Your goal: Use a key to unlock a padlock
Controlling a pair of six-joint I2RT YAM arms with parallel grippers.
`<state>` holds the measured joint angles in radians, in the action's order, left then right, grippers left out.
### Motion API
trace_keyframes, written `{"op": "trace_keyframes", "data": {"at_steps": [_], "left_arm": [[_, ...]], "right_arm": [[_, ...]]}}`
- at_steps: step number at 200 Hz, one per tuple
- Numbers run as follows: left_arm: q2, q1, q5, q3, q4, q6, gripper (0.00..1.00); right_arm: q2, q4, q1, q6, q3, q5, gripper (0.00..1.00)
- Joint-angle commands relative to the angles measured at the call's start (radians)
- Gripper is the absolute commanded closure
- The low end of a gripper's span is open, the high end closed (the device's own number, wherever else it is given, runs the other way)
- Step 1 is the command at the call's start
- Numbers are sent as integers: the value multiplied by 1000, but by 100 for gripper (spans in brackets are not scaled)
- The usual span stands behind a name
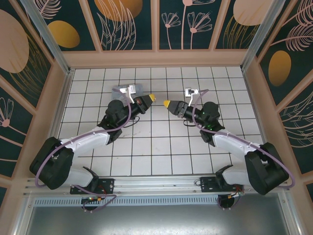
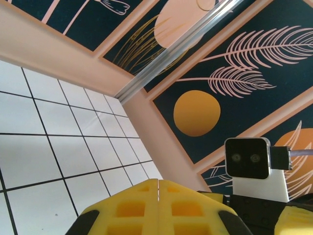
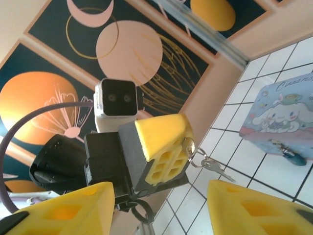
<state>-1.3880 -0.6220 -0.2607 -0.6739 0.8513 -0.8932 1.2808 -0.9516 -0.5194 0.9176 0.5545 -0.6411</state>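
Observation:
In the right wrist view my left gripper [image 3: 168,147] hangs in front of the camera, its yellow fingers shut on the gold head of the key [image 3: 188,145]. A small ring with a second grey key [image 3: 217,169] dangles from it. A small dark bluish thing, probably the padlock [image 3: 293,156], lies on the tiles at the edge of the pastel tin [image 3: 286,115]. My right gripper [image 3: 161,213] stands open, nothing between its yellow fingers [image 3: 63,210]. From above, the left gripper [image 1: 153,98] and right gripper [image 1: 167,103] face each other tip to tip over the middle tiles.
The pastel blue cartoon tin [image 1: 126,89] sits behind the left wrist, toward the back. Patterned walls enclose the white tiled floor [image 1: 156,147] on three sides. The right wrist's camera [image 2: 247,157] shows just past the shut left gripper [image 2: 159,185].

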Motion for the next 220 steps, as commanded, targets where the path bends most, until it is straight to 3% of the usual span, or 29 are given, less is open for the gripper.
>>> {"op": "trace_keyframes", "data": {"at_steps": [1, 220], "left_arm": [[32, -2, -24, 18, 118, -12, 100], [-15, -1, -65, 54, 206, -86, 100]], "right_arm": [[38, -127, -21, 13, 23, -35, 49], [202, -244, -59, 64, 105, -11, 61]]}}
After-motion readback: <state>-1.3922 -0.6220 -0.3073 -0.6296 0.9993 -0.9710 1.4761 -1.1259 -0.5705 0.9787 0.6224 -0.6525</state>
